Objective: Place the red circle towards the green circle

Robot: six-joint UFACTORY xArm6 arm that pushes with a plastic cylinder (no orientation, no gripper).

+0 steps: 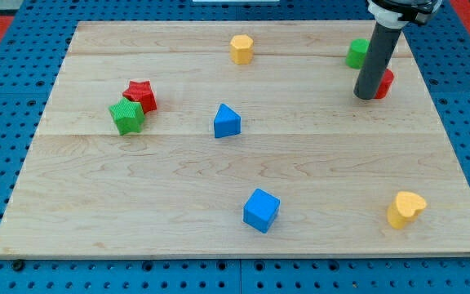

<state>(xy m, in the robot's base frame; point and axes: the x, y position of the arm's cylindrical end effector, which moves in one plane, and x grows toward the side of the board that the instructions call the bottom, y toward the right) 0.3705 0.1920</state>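
Note:
The red circle [385,82] lies at the view's upper right, mostly hidden behind my rod. The green circle [356,53] sits just above and left of it, partly hidden by the rod. My tip [366,95] rests on the board right against the red circle's left lower side, below the green circle.
On the wooden board [137,212]: a yellow hexagon [241,49] at the top middle, a red star [140,95] touching a green star [127,116] at the left, a blue triangle [227,121] in the middle, a blue cube [261,210] at the bottom middle, a yellow heart [405,208] at the bottom right.

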